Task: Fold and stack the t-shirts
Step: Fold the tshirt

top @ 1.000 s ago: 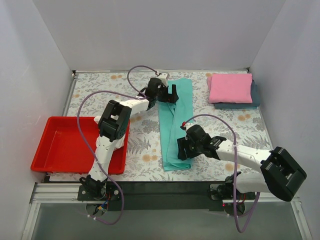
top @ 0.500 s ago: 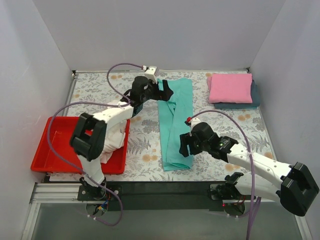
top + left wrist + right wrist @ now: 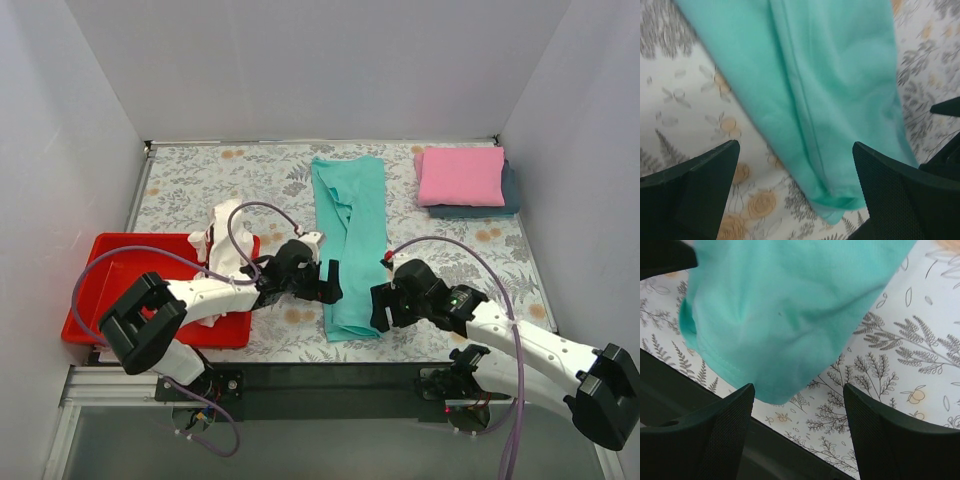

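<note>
The teal t-shirt [image 3: 350, 235] lies folded into a long strip down the middle of the table. My left gripper [image 3: 327, 283] is open at the left side of its near end. My right gripper [image 3: 380, 305] is open at the right side of that end. In the left wrist view the teal cloth [image 3: 830, 100] shows between the fingers, its hem near the bottom. In the right wrist view its near corner [image 3: 790, 320] lies just ahead of the fingers. A folded pink shirt [image 3: 460, 176] lies on a folded dark blue-grey shirt [image 3: 508, 196] at the back right. A white shirt [image 3: 222, 250] is crumpled on the tray's right edge.
A red plastic tray [image 3: 120, 295] stands at the near left. White walls close in the table on three sides. The table's dark near edge [image 3: 740, 450] lies just below the teal hem.
My left arm has swung from the teal shirt's far end to its near end, baring the white shirt on the tray. My right gripper has shifted a little right and nearer.
</note>
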